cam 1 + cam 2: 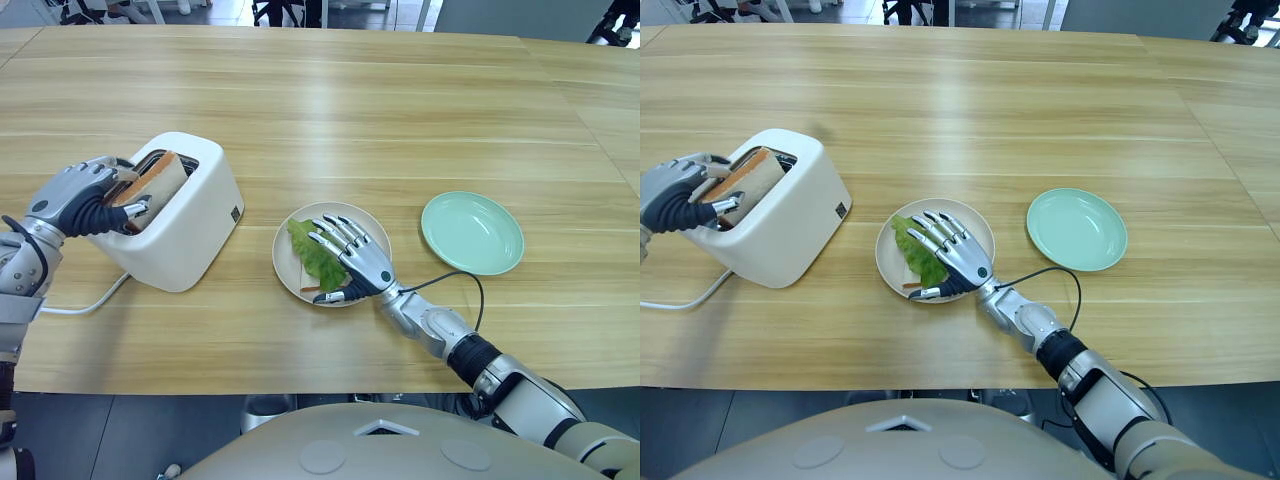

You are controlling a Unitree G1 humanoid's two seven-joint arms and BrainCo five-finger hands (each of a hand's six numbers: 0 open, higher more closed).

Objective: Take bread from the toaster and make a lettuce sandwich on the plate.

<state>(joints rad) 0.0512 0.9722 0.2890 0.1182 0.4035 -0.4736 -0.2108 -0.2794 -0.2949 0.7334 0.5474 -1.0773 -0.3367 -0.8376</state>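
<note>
Left hand (75, 200) fingers grip the tan bread slice (160, 175) for extraction. Right hand (355, 260) fingers spread, apparently steadying green lettuce leaf (312, 252).

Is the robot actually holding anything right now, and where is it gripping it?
Its left hand pinches the bread slice by its left-hand end, the slice sitting in the toaster. The right hand lies open over the lettuce, holding nothing.

Left hand (85, 195) at far left, raised, fingers (130, 208) curled around bread slice (160, 176); forearm runs off left edge. Right hand (357, 262) low near centre, palm down, fingers straight and spread, holding nothing; wrist and forearm slant back toward lower right corner.
</note>
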